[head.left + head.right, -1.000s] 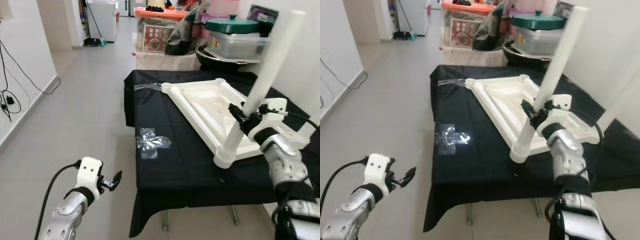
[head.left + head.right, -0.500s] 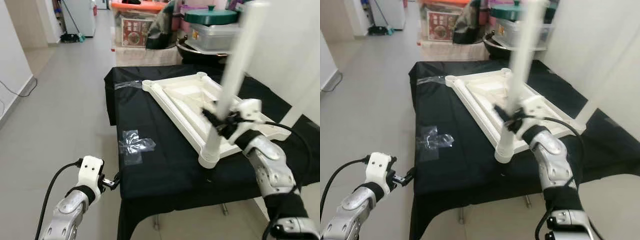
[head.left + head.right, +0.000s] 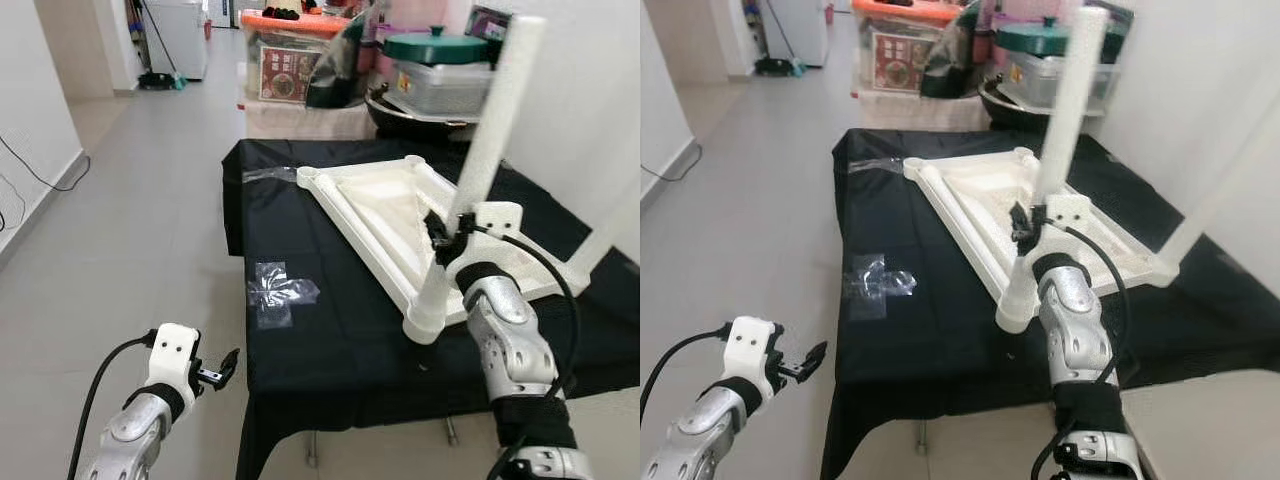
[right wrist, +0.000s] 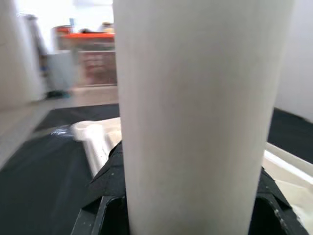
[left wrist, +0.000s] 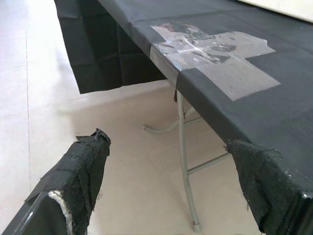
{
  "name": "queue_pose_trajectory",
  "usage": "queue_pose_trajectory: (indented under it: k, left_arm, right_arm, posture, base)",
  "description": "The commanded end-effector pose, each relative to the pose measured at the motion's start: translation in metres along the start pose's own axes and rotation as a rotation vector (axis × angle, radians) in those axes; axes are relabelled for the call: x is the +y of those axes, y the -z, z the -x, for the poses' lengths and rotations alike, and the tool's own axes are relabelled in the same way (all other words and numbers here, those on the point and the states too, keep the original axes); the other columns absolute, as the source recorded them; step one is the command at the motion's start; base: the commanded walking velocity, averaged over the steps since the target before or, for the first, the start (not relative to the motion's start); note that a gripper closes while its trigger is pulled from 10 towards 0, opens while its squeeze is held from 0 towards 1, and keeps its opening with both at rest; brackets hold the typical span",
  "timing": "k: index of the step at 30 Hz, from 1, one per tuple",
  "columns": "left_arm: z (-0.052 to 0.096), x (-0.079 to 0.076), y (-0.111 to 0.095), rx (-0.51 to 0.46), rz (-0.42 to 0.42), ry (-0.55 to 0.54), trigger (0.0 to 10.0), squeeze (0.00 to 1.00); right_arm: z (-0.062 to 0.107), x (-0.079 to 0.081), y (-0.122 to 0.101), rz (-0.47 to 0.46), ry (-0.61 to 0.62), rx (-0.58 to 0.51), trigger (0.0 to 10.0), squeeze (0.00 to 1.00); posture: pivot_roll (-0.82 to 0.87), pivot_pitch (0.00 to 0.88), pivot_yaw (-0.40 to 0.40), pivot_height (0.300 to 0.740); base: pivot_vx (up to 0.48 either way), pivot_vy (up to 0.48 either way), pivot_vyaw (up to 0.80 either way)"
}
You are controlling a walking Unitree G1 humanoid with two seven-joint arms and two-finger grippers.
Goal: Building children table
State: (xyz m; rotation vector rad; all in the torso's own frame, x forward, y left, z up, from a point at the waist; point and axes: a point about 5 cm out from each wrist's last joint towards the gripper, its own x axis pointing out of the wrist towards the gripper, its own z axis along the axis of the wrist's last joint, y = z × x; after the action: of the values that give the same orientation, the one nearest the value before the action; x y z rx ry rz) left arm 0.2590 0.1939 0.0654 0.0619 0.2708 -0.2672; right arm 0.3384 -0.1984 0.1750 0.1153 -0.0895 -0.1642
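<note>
One white leg (image 3: 487,150) stands tilted in the near corner socket of the upturned tabletop (image 3: 395,215) on the black table (image 3: 330,330), pinched by the right gripper (image 3: 443,233). Left gripper (image 3: 222,367) hangs spread, low left.

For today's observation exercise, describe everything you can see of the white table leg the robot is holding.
The white table leg is a long, smooth, round tube that looks like plastic. It stands nearly upright, leaning slightly, with its lower end set in the near corner socket of the upturned white tabletop, which lies on the black-covered table. The right gripper is clamped around its lower part. A second white leg rises at the near right corner.
</note>
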Motion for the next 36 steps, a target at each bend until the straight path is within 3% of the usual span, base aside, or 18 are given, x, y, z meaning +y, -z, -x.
queue_pose_trajectory:
  k: [1, 3, 6, 7, 13, 18, 27, 28, 36]
  left_arm:
    - [-0.001, -0.001, 0.0, 0.007, 0.007, -0.003, 10.0, 0.0]
    - [-0.001, 0.001, 0.001, 0.013, 0.002, -0.011, 10.0, 0.0]
    - [0.0, 0.001, 0.002, 0.016, -0.001, -0.014, 10.0, 0.0]
    - [-0.001, 0.003, 0.002, 0.02, -0.001, -0.028, 10.0, 0.0]
    - [-0.003, 0.004, 0.001, 0.017, 0.002, -0.045, 10.0, 0.0]
    - [-0.003, 0.011, 0.0, 0.022, 0.002, -0.09, 10.0, 0.0]
    - [-0.007, 0.011, -0.001, 0.024, -0.006, -0.095, 10.0, 0.0]
    - [-0.007, 0.011, -0.001, 0.025, -0.01, -0.095, 10.0, 0.0]
    - [-0.01, 0.013, -0.001, 0.028, -0.02, -0.092, 10.0, 0.0]
  right_arm:
    - [0.016, -0.022, 0.048, 0.0, 0.178, 0.21, 0.0, 0.0]
    - [0.026, -0.024, 0.048, 0.019, 0.337, 0.2, 0.0, 0.0]
    - [0.031, -0.023, 0.047, 0.026, 0.395, 0.202, 0.0, 0.0]
    - [0.033, -0.01, 0.043, 0.009, 0.461, 0.193, 0.0, 0.0]
    - [0.031, 0.002, 0.04, -0.045, 0.537, 0.192, 0.0, 0.0]
    - [0.028, 0.002, 0.031, -0.054, 0.606, 0.163, 0.0, 0.0]
    - [0.033, 0.013, 0.026, -0.09, 0.56, 0.155, 0.0, 0.0]
    - [0.032, 0.018, 0.023, -0.099, 0.532, 0.154, 10.0, 0.0]
    - [0.031, 0.022, 0.015, -0.107, 0.515, 0.163, 10.0, 0.0]
  posture:
    - [0.01, 0.0, -0.083, 0.74]
    - [0.0, 0.0, -0.078, 0.74]
    - [0.0, 0.0, -0.078, 0.74]
    - [0.01, 0.0, -0.078, 0.74]
    - [0.02, 0.0, -0.082, 0.74]
    - [0.02, 0.0, -0.08, 0.74]
    - [0.01, 0.0, -0.068, 0.74]
    - [0.01, 0.0, -0.063, 0.74]
    - [0.0, 0.0, -0.062, 0.74]
  base:
    - [0.0, 0.0, 0.0]
    - [0.0, 0.0, 0.0]
    - [0.0, 0.0, 0.0]
    - [0.0, 0.0, 0.0]
    - [0.0, 0.0, 0.0]
    - [0.0, 0.0, 0.0]
    - [0.0, 0.0, 0.0]
    - [0.0, 0.0, 0.0]
    - [0.0, 0.0, 0.0]
